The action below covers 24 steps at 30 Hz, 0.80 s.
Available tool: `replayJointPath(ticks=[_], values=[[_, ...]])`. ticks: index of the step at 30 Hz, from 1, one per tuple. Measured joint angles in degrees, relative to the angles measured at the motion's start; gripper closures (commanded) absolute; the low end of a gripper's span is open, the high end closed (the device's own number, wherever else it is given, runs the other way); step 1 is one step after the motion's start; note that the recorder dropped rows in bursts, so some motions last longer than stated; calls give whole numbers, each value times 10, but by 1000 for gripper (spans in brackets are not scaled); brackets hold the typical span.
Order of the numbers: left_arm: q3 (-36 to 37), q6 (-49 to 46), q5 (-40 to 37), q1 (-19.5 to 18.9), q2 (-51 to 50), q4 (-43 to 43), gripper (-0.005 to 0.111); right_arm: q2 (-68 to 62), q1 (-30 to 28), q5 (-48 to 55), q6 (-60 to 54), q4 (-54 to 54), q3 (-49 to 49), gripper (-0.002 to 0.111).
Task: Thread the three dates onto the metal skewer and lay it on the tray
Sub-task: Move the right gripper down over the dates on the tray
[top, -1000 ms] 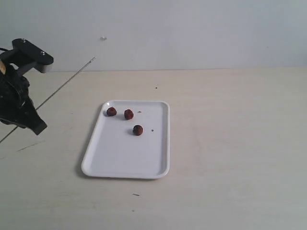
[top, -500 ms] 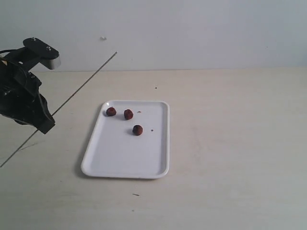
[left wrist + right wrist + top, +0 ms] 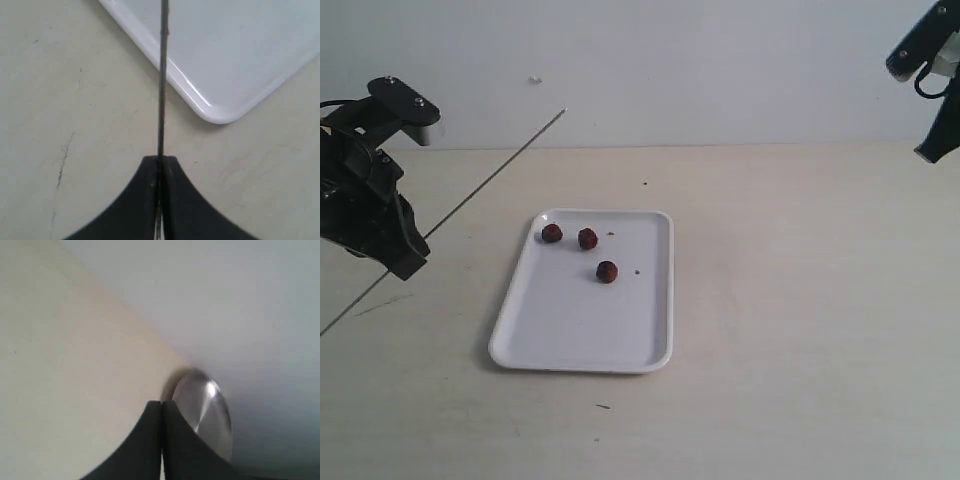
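Note:
Three dark reddish-brown dates [image 3: 552, 233] [image 3: 588, 238] [image 3: 607, 271] lie apart on the far half of the white tray [image 3: 580, 330]. At the left, above the table, my left gripper [image 3: 408, 255] is shut on the metal skewer [image 3: 490, 178]. The thin rod slants up to the right, and its tip is over the table's far edge. In the left wrist view the skewer [image 3: 162, 75] runs out from between the closed left gripper [image 3: 161, 160] and crosses the tray's rim [image 3: 200, 102]. My right gripper [image 3: 930, 150] hangs high at the upper right, shut and empty. It also shows shut in its own wrist view [image 3: 161, 404].
The tray sits left of centre on a pale wooden table, with a light wall behind. Tiny dark specks lie on the tray and on the table [image 3: 645, 183]. A shiny round metal part [image 3: 205, 405] shows just beyond the right gripper's tips in its wrist view.
The left gripper has shifted sideways and swung the skewer so its tip points higher and further right. The right arm has come into view at the upper right.

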State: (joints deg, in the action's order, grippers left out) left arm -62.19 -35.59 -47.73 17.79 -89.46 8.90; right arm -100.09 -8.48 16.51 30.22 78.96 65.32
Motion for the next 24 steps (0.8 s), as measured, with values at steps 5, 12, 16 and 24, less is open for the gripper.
replayJointPath(ticks=[5,12,16,24], values=[[0,0,-24,-5,0,-5,107,-28,39,185,-397,-442,101,108],[0,27,-33,-53,-7,-9,107,-112,166,448,-501,-721,289,108],[0,62,-28,-97,-20,-11,107,-165,254,486,-449,-736,360,108],[0,75,-27,-144,-33,-14,107,-281,350,512,-388,-748,477,103]])
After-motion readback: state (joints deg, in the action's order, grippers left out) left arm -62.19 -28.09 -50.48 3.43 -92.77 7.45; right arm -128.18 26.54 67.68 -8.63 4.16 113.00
